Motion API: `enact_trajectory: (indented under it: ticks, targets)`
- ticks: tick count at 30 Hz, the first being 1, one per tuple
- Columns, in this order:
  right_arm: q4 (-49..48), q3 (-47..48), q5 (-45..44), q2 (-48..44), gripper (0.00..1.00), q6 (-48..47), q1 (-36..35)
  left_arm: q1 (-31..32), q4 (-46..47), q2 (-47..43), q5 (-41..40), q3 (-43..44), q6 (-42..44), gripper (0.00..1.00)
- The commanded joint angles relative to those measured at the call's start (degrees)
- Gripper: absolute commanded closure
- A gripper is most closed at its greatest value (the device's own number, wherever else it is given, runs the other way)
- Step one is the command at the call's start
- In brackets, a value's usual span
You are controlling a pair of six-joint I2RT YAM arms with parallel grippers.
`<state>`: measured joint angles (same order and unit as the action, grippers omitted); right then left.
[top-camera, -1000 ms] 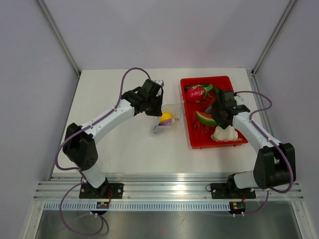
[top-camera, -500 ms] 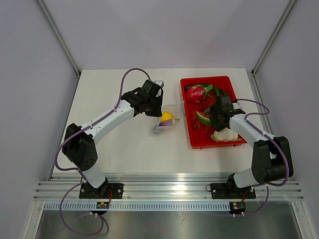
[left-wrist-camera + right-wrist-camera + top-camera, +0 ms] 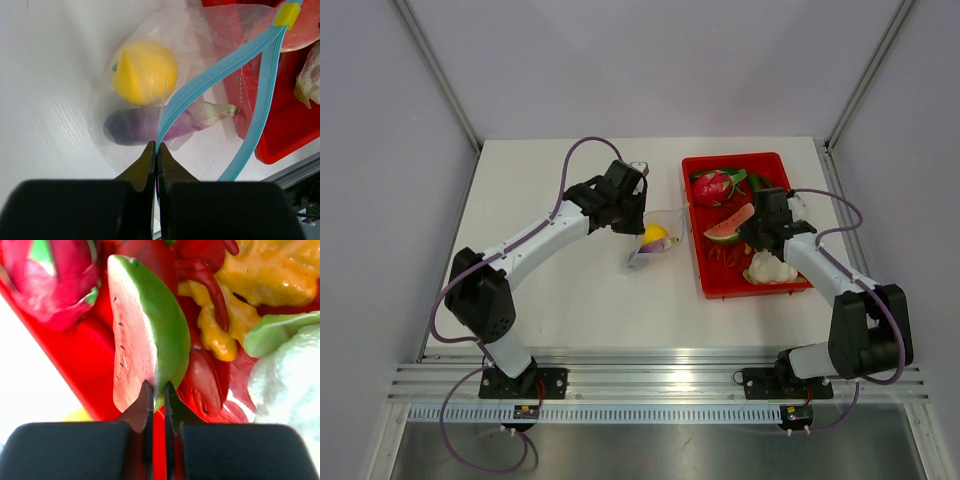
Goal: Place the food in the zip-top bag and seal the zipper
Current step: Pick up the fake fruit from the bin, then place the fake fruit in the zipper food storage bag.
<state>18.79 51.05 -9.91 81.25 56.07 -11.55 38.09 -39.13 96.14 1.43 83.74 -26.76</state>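
The clear zip-top bag (image 3: 658,240) lies on the white table just left of the tray, with the round yellow fruit (image 3: 144,71) and the purple eggplant (image 3: 150,125) inside. Its light-blue zipper (image 3: 215,75) stands apart, so the mouth gapes. My left gripper (image 3: 156,146) is shut on the zipper strip at the bag's near corner. Over the red tray (image 3: 698,262), my right gripper (image 3: 156,386) is shut at the rind end of the red-and-green watermelon wedge (image 3: 142,332), which lies tilted in the tray (image 3: 730,225).
The red tray (image 3: 65,355) also holds a pink dragon fruit (image 3: 713,186), a red crab-like toy (image 3: 210,385), a yellow piece (image 3: 250,275) and a white-and-green piece (image 3: 770,267). Grey walls close in the table at back and sides. A metal rail runs along the near edge.
My right gripper came down on the watermelon wedge and has just closed at its rind end. The left arm and bag have stayed still.
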Motion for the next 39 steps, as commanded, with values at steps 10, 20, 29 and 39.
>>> enact_trajectory:
  ticks: [10, 20, 29, 39]
  targets:
    - [-1.92, -1.05, 3.58, -22.62, 1.0, -17.22, -1.36, -1.08, 0.11, 0.45, 0.59, 4.58, 1.72, 1.0]
    - [7.49, 16.28, -8.46, -15.35, 1.0, -19.96, -20.78, -1.17, -0.68, 1.33, 0.68, 5.46, 2.07, 1.0]
    - [15.66, 23.3, -21.02, -0.32, 1.0, -3.61, -31.68, -1.17, -0.59, 0.46, 1.47, 4.85, 1.45, 1.0]
    - [15.06, 24.19, -20.24, 7.78, 1.0, 4.13, -36.17, -1.17, 0.81, -0.6, 3.49, 2.92, 0.57, 1.0]
